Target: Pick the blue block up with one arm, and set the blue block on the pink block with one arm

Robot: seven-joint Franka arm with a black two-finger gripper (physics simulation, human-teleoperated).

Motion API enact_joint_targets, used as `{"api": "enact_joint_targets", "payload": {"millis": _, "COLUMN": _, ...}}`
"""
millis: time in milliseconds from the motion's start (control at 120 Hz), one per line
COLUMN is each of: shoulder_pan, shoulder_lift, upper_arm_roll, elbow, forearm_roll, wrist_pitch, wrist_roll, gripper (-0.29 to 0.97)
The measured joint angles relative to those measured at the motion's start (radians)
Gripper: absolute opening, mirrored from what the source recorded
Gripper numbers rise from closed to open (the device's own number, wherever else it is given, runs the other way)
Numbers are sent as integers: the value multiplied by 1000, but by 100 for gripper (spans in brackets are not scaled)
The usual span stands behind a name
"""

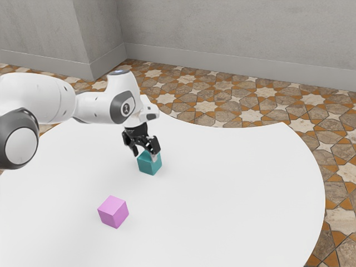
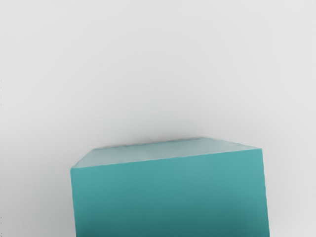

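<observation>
The gripper (image 1: 144,151) was down low with its fingers spread wide, tips straddling the top of the blue block (image 1: 149,166), no squeeze on it that I could see! That block (image 2: 168,197) sat flat on the white table (image 1: 239,183) right under the hand. Out from the fingers, nearer the camera and toward the exterior view's left, the pink block (image 1: 113,211) rested alone, well apart.

White round table (image 1: 250,183), patterned tile floor (image 1: 250,100), grey wall (image 1: 222,28)
</observation>
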Motion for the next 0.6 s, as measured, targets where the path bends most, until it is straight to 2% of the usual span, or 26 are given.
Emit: {"api": "enact_joint_targets", "payload": {"millis": 600, "shoulder_pan": -7, "shoulder_lift": 38, "upper_arm_roll": 0, "elbow": 19, "forearm_roll": -17, "wrist_pitch": -4, "wrist_roll": -6, "gripper": 66}}
